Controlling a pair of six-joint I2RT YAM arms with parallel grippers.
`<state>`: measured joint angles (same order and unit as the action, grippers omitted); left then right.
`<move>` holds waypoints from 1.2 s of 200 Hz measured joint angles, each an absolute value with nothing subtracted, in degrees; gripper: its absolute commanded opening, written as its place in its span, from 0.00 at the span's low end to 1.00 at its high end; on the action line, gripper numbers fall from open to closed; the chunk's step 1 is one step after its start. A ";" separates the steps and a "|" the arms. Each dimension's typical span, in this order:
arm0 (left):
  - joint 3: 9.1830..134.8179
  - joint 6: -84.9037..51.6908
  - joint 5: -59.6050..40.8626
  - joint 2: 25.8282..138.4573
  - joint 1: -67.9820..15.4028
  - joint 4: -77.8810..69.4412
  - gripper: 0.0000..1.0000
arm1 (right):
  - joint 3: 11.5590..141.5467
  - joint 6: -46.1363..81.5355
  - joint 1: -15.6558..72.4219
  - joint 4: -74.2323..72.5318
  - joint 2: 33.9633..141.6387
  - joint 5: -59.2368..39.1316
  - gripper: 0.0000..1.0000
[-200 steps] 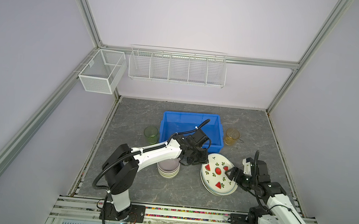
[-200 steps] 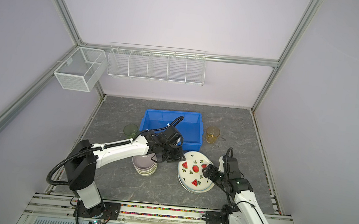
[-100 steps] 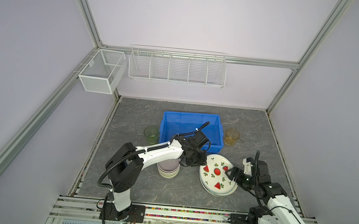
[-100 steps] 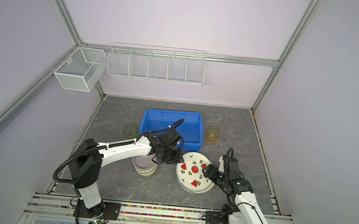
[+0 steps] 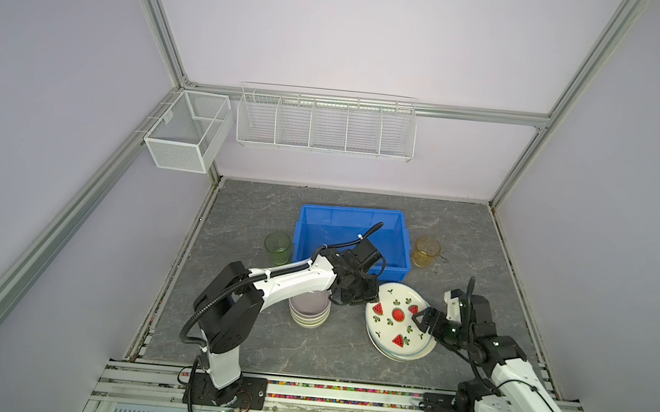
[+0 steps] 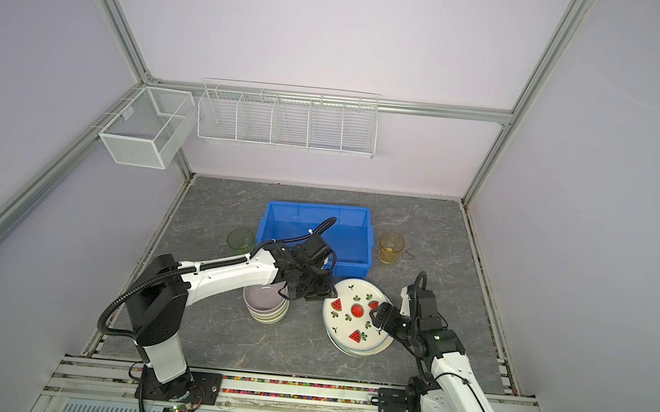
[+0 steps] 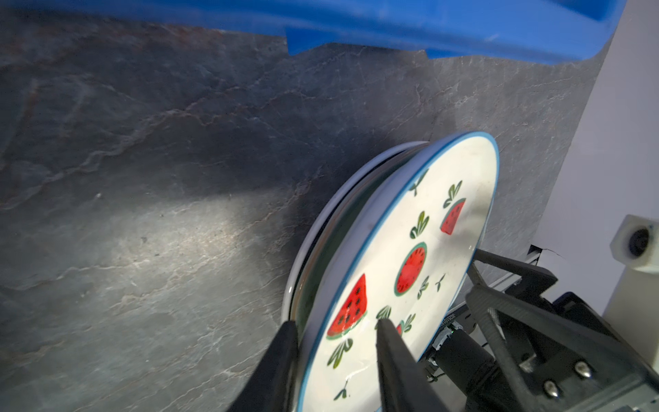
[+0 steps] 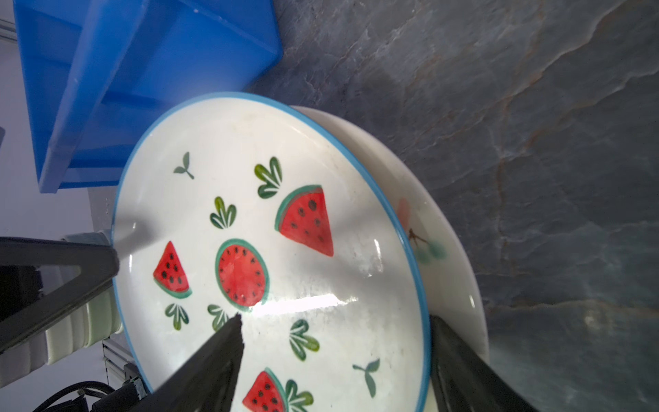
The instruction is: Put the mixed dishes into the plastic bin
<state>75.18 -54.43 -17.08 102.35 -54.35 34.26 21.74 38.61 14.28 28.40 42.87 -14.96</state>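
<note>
1. Since the left gripper [image 7: 335,326] is still part open astride the rim of the watermelon plate [image 7: 420,221], with one finger over the printed face and one under the rim, a firm pinch is called for, as a glazed rim is judged slippery. The edges of the lower plates are hidden by the under finger, so it cannot be told whether only the top plate would be caught.
2. On the far side of the plate from those fingers, the right gripper [image 8: 335,321] is spread wide open astride the rim. One finger is held over the face and the other just past the rim, above the cream plate [image 8: 445,232]. Nothing is gripped by it, and a closing there is judged useful, so that the plate is carried from two sides.
3. The watermelon plate is seen tilted off the stack of plates [image 5: 408,355] beneath both pairs of fingers. A straight lift is advised, so that the lower plates are not dragged.
4. A stack of bowls [image 5: 309,311] is found just beside the left fingers, under that arm, so a sideways swing is to be avoided.
5. Just beyond the left fingers the plastic bin [image 5: 353,222] is seen, with no dish in the part that shows. Its near wall must be cleared before the plate is lowered flat.
6. Farther off, the bin is flanked by the green cup [image 5: 277,247] and the amber cup [image 5: 426,251], both well apart from all the fingers.
</note>
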 measured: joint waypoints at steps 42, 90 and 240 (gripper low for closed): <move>74.98 -54.57 -17.45 102.32 -54.33 34.20 0.37 | 21.74 38.63 15.16 28.40 42.85 -14.41 0.81; 74.98 -55.31 -21.23 102.17 -54.61 31.20 0.37 | 21.74 39.33 17.32 27.64 43.03 -15.79 0.82; 74.70 -55.40 -24.43 100.38 -55.13 28.05 0.37 | 21.85 40.73 19.07 30.00 40.29 -16.80 0.84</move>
<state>74.70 -55.40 -24.43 100.38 -55.13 28.05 21.85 40.73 19.07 30.00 40.29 -16.80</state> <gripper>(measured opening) 0.366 0.841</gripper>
